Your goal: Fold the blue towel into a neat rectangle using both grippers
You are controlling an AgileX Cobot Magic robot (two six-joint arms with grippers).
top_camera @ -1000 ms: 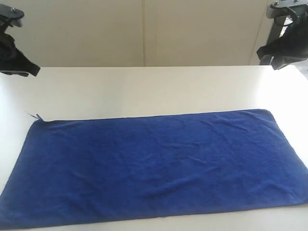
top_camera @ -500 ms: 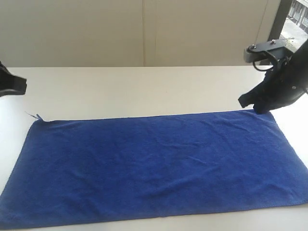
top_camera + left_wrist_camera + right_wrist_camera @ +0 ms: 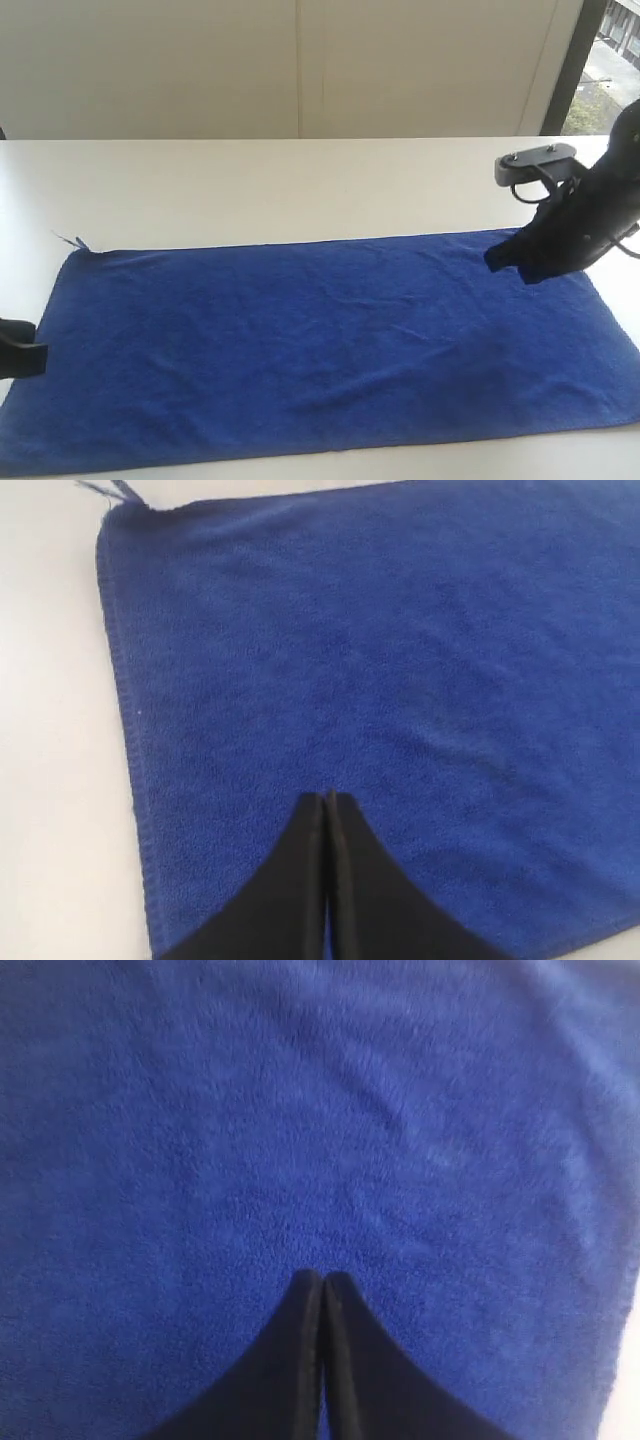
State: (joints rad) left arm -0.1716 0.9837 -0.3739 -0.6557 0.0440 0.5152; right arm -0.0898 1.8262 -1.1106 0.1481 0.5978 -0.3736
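The blue towel (image 3: pixel 330 350) lies flat and spread out on the white table (image 3: pixel 300 180), its long side running left to right. A small loop tag sticks out at its far left corner. My right gripper (image 3: pixel 497 258) hovers over the towel's far right corner, jaws pressed together with nothing between them; in the right wrist view it (image 3: pixel 323 1278) points at plain towel (image 3: pixel 300 1110). Only the tip of my left gripper (image 3: pixel 30 358) shows at the towel's left edge. The left wrist view shows it (image 3: pixel 326 800) shut and empty above the towel (image 3: pixel 400 660) near its left hem.
A pale wall (image 3: pixel 300 60) rises behind the table's far edge. A dark window frame (image 3: pixel 565 65) stands at the far right. Bare table (image 3: pixel 50 730) borders the towel's left hem.
Both arms have come down from the upper corners toward the towel: the right gripper moved left and down over the far right corner, the left dropped to the towel's left edge. The towel has not moved.
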